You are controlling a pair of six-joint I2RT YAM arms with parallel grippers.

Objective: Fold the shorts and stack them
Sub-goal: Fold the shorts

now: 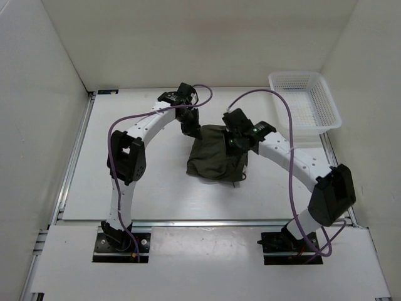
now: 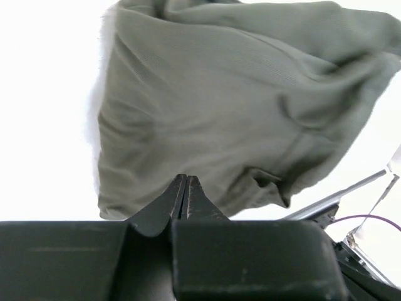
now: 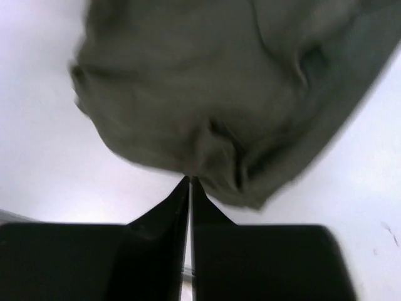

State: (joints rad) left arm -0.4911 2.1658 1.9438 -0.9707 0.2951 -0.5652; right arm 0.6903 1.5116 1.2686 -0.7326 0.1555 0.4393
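Observation:
The dark olive-green shorts [image 1: 216,158] hang bunched over the middle of the white table, between my two grippers. My left gripper [image 1: 190,130] is at their far left corner. In the left wrist view it [image 2: 185,178] is shut, with its tips against the shorts [image 2: 238,106], which spread out beyond them. My right gripper [image 1: 237,143] is at their far right edge. In the right wrist view it [image 3: 190,179] is shut, and folds of the shorts [image 3: 207,81] gather into its tips. The waistband and drawstring are not distinguishable.
A white plastic basket [image 1: 299,76] stands at the back right corner of the table. Metal rails [image 1: 75,157] run along the table's left and front edges. White walls enclose the sides and back. Purple cables loop over both arms.

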